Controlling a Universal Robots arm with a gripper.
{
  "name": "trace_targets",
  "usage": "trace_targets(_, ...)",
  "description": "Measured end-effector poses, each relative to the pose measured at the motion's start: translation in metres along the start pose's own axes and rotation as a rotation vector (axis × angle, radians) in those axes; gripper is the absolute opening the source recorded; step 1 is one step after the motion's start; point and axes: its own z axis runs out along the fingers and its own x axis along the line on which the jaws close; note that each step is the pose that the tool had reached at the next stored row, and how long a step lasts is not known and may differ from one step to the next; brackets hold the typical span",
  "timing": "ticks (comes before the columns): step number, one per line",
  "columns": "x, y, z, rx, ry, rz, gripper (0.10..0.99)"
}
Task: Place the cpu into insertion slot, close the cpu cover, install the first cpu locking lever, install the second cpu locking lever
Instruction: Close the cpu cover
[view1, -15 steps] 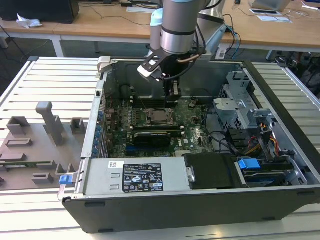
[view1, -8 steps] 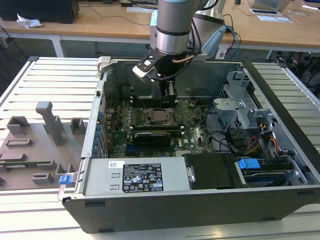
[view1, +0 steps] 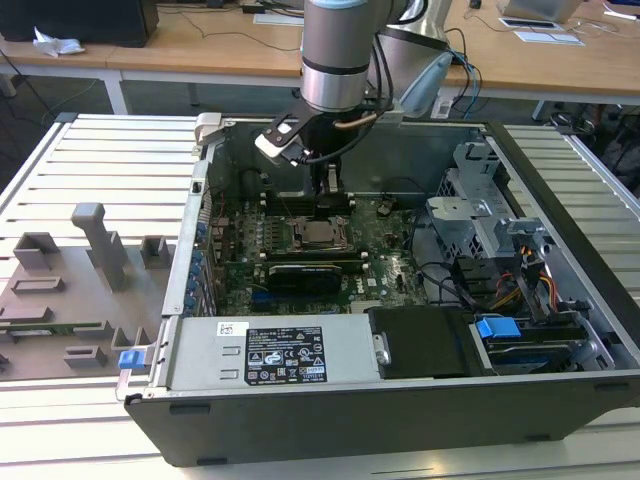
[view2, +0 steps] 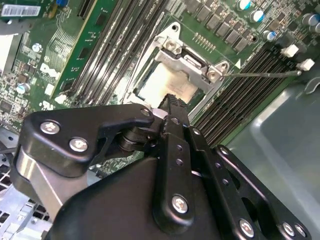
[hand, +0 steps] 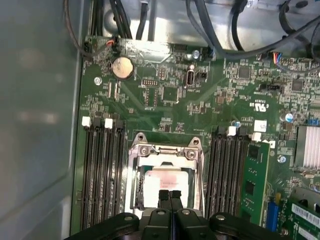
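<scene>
End effector (hand: 169, 196) above cpu (hand: 167, 177); memory slots (hand: 102, 172) flanking; cables (hand: 122, 20) well apart.

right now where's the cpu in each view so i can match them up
Exterior view: the cpu sits mid-motherboard inside the case, directly under the gripper.
First wrist view: pale square just past the gripper's tip.
Second wrist view: pale square partly behind the gripper.
Shared landmark: the gripper tip, right by the cpu in every view.

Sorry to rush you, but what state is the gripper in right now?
Gripper: shut, fingertips together with nothing between them, poised over the cpu.
</scene>
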Motion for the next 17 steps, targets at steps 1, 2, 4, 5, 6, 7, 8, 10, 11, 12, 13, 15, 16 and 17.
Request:
trace_targets(1,0.0003,-0.0025,0.0021,0.000,0.0000,0.000,0.106)
trace_targets(2,0.0007,-0.0059,0.0053,0.000,-0.0001,0.000,0.106)
trace_targets(4,0.0017,-0.0148,0.0118,0.000,-0.0001,0.000,0.106)
trace_targets(5,0.0019,-0.0170,0.0133,0.000,-0.0001,0.000,0.106)
trace_targets(6,0.0024,-0.0208,0.0159,0.000,-0.0001,0.000,0.106)
trace_targets(7,0.0027,-0.0234,0.0172,0.000,0.0000,0.000,0.106)
trace_targets(8,0.0029,-0.0260,0.0181,0.000,-0.0002,0.000,0.106)
trace_targets(10,0.0033,-0.0290,0.0198,0.000,0.0001,0.000,0.106)
trace_targets(11,0.0034,-0.0305,0.0214,0.000,0.0000,0.000,0.106)
trace_targets(12,0.0036,-0.0317,0.0234,0.000,-0.0001,0.000,0.106)
trace_targets(13,0.0037,-0.0320,0.0242,0.000,-0.0001,0.000,0.106)
trace_targets(15,0.0038,-0.0326,0.0265,0.000,-0.0001,0.000,0.106)
trace_targets(16,0.0039,-0.0327,0.0279,0.000,0.0000,0.000,0.106)
trace_targets(17,0.0039,-0.0328,0.0287,0.000,0.0000,0.000,0.106)
